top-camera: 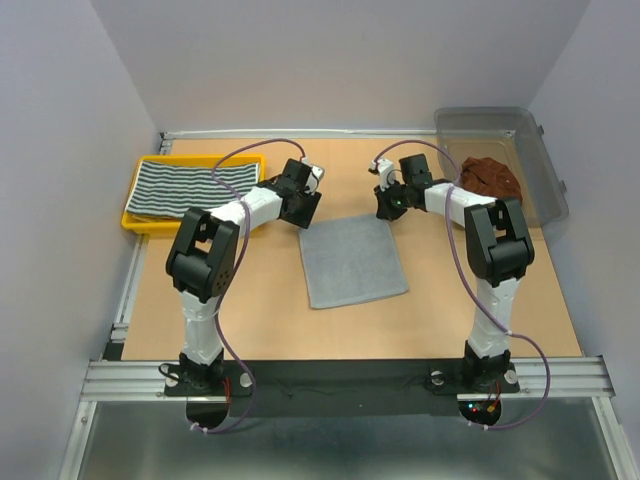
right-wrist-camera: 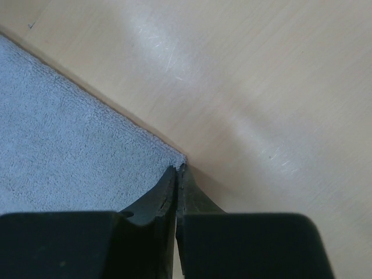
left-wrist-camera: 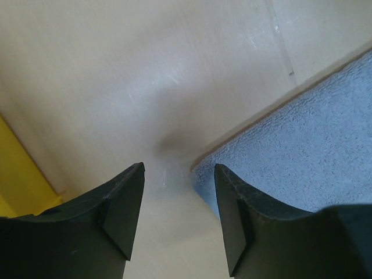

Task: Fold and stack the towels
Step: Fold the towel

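Grey terry-cloth towel [top-camera: 352, 262] lies flat and unfolded mid-way across the tan wooden table [top-camera: 260, 310], and both arms are at its far edge.

Right gripper [right-wrist-camera: 179, 171] is at the towel's far-right corner. Its jaws are pressed together on the very tip of the cloth, so it looks like a thin pinch with little fabric caught.

Left gripper [left-wrist-camera: 179, 174] is at the towel's far-left corner. The jaws stand apart and grasp nothing. The corner sits low in the gap, hard against one finger [left-wrist-camera: 232, 209], and the other finger is over bare table.

Step in hand, as I judge it: secure both far corners, then fold the far edge toward the near edge.

To do it well:
- Shift the left gripper slightly onto the towel so the corner centres in the gap.
- Press down to the table before clamping.
- Check that the right pinch holds, since it could slip on the lift.
- Lift both corners level and together, then lay them on the near corners.

Black-and-white striped towel [top-camera: 190, 185] lies in a yellow plastic tray [top-camera: 135, 215] left of the grey towel. Rust-brown towel [top-camera: 492, 178] is crumpled in a clear plastic bin [top-camera: 540, 160] to its far right, not yet folded.
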Controlling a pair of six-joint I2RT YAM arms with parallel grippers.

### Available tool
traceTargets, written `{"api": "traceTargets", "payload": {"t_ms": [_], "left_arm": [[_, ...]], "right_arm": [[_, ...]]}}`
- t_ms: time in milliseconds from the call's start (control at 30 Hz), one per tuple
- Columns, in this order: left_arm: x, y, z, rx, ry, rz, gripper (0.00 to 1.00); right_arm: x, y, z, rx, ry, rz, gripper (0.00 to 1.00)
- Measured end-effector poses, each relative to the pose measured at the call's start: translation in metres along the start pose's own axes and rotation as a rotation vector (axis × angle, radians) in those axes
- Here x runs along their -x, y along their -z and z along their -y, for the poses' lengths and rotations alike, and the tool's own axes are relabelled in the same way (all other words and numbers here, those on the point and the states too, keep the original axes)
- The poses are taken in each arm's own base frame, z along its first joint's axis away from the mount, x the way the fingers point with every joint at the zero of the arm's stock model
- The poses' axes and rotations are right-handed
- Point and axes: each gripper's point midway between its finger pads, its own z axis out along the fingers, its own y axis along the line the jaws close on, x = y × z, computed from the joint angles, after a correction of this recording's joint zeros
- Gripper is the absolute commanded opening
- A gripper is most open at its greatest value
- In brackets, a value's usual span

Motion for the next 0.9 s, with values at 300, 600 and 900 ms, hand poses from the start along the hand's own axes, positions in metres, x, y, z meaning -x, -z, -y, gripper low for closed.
{"api": "traceTargets", "payload": {"t_ms": [300,600,900], "left_arm": [[-0.013,-0.005,0.008,-0.048,-0.021,-0.07,0.54],[-0.018,-0.018,0.012,-0.061,-0.002,-0.109,0.46],[-0.018,-0.021,0.021,-0.114,0.026,-0.121,0.15]], "right_arm": [[-0.001,0.0,0.0,-0.008,0.005,-0.001,0.01],[-0.001,0.002,0.0,-0.024,0.015,-0.003,0.01],[-0.004,0.004,0.001,-0.037,0.015,-0.009,0.01]]}}
